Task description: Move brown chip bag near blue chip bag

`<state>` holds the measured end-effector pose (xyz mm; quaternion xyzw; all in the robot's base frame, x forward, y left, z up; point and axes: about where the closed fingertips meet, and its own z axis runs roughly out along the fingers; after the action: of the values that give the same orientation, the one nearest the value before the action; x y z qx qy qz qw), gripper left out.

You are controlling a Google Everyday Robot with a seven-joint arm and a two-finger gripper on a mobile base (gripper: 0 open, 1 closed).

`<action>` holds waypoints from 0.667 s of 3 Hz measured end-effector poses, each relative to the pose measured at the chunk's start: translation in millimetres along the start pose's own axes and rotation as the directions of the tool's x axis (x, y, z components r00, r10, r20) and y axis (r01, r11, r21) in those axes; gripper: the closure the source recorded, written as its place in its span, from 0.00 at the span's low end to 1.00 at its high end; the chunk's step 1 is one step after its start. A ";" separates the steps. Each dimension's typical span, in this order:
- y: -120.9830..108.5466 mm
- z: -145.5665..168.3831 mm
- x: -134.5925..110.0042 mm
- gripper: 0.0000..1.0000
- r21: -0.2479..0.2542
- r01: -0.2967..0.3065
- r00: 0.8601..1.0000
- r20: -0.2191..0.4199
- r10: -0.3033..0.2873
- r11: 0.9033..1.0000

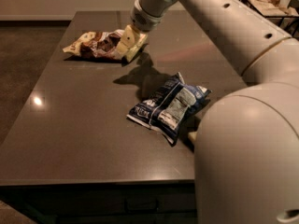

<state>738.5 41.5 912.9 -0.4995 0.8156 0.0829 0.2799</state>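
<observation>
hidden: my own arm (224, 22) and the big pale shell (247, 157) fill the right side and cover the counter's (74, 125) right near corner.
cut off: a small pale piece (192, 137) peeks out at the shell's edge, just beside the blue bag's near end. It's the pale yellow sponge.
hard to make out: lettering on both bags is unreadable. I can't tell whether the fingertips touch the brown bag or hover just over it. Furniture (266, 1) at the top right is cropped and dim.
gripper: gripper (130, 48) is at the far part of the counter, angled down and left from the wrist.
fingers: cream fingers (123, 43) stand wide open, not clamped on anything I can see.
brown chip bag: brown chip bag (96, 45) lies flat, its right end under or right at the fingers and the rest stretching away from them to the left. Dark brown middle, cream ends, glossy and crinkled.
blue chip bag: blue chip bag (169, 106) lies flat, well apart from the fingers, nearer the camera and to their right. Dark blue with a grey-white panel, set diagonally, its far end slightly raised.
shadow: the arm's shadow (140, 76) falls on the counter between the fingers and the blue bag.
gap: the two bags are well apart.
</observation>
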 end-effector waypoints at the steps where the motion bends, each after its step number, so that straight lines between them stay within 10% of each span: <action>1: -5.9 23.2 -24.0 0.00 0.029 -0.057 0.998 0.009 0.057 0.998; 2: -11.4 49.5 -40.2 0.00 0.048 -0.066 0.998 -0.015 0.067 0.997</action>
<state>780.7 87.3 895.1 -0.4659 0.8359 0.0685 0.2822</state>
